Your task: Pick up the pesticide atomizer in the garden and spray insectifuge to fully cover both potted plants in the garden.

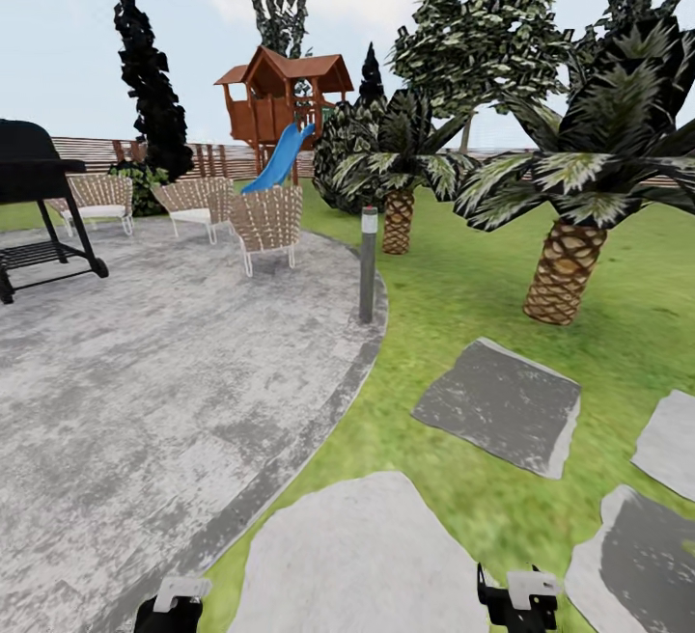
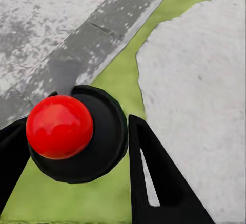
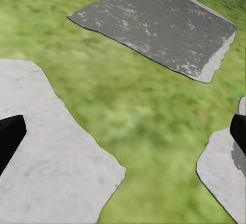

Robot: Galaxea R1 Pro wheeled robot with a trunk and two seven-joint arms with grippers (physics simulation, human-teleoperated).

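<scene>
Head view: the garden lawn (image 1: 454, 324) with a round grey patio (image 1: 145, 372), stepping slabs, palms and a fence.
Landmark: the bollard lamp (image 1: 368, 264) at the patio's edge.
Beyond the lamp: wicker chairs (image 1: 265, 220), a black grill (image 1: 34, 199), and a wooden playhouse with a blue slide (image 1: 280, 158).
Palm side of the lamp: two scaly-trunked palms (image 1: 565, 266); these are not the target plants.
Nearer than the lamp: grey stepping slabs (image 1: 502, 401) set in the grass.
Potted plants: cannot be located from these pictures.
Left pincer (image 2: 77, 167): fingers closed around the sprayer, seen as a red ball on a black disc (image 2: 60, 126).
Right pincer (image 3: 123, 131): fingers set wide apart over grass, holding nothing.
Stage, as judged: travelling and searching; pickup done.
Handling, as judged: a sprayer is likely light, rigid and smooth; grip the neck or handle below the trigger and keep it upright.
</scene>
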